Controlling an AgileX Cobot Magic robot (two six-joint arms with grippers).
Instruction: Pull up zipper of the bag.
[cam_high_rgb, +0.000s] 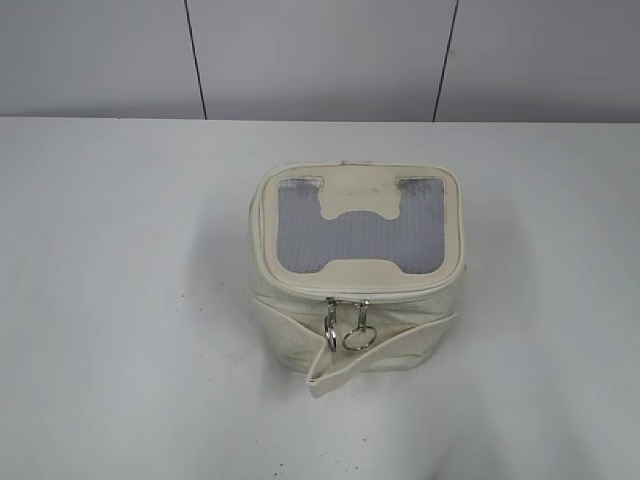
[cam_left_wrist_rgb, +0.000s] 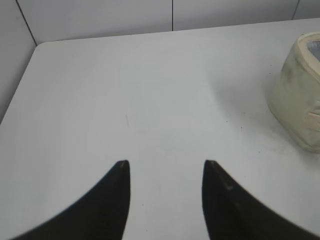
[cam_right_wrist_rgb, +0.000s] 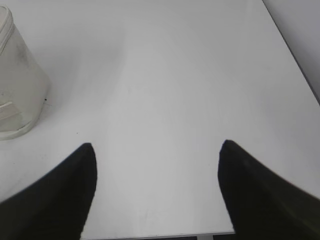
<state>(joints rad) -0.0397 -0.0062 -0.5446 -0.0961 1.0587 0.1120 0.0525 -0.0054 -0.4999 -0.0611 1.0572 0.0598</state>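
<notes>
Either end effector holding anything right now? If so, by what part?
Nothing held. Left end effector and right end effector are both open over bare table, clear of the bag.

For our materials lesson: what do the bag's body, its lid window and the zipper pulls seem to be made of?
The bag: probably cream faux leather, smooth with soft creases. Lid window: grey ribbed panel, perhaps mesh or plastic. Zipper pulls: silvery, shiny rings, likely metal.

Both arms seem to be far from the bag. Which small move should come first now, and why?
Probably bring the right end effector toward the two ring pulls on the bag front. Both end effectors are open over bare table, the left end effector too, and the pulls hang side by side, untouched.
</notes>
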